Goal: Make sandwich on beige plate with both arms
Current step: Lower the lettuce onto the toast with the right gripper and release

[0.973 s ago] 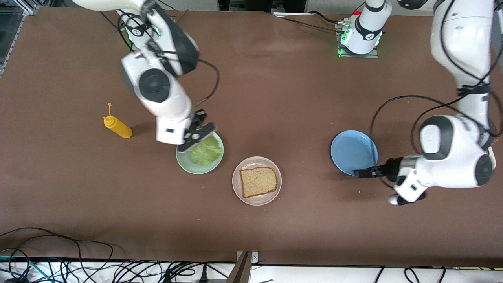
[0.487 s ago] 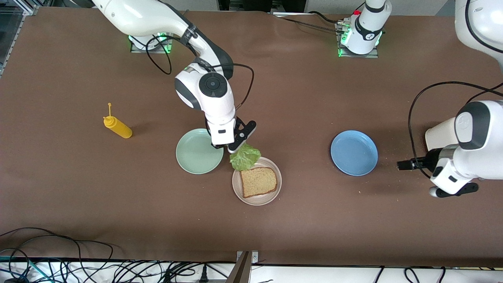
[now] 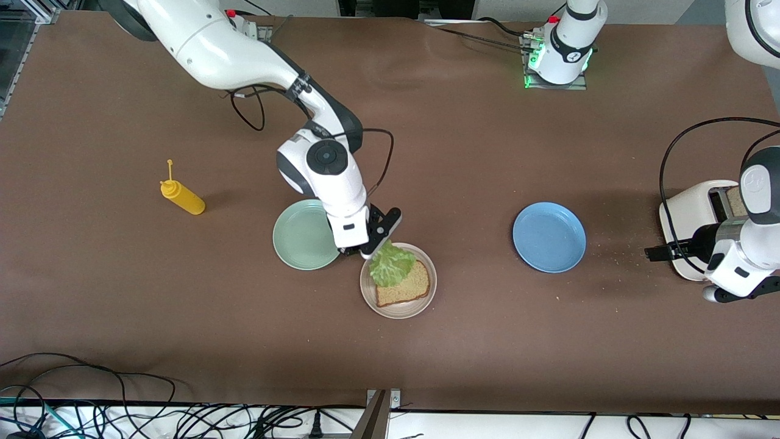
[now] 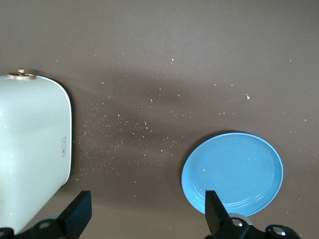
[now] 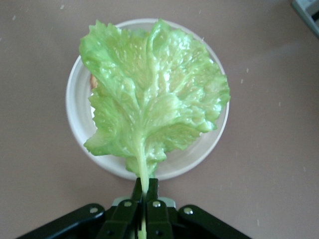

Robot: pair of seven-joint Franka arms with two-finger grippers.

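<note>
You've got bright, even overhead light on the brown table point(image 3: 463, 152), with only soft shadows under the arms and beside the yellow bottle point(image 3: 181, 196). Gloss shines on the lettuce leaf point(image 5: 152, 97), which stays crisp in the right wrist view. The toaster point(image 4: 30, 149) looks washed out, faintly greenish. Everything's sharp.

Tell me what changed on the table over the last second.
The right end effector, shut on the lettuce leaf, lowered it and carried it over the bread slice on the beige plate. The left end effector, open, drew back from the blue plate toward the toaster. The plates, bread and mustard bottle stayed put.
</note>
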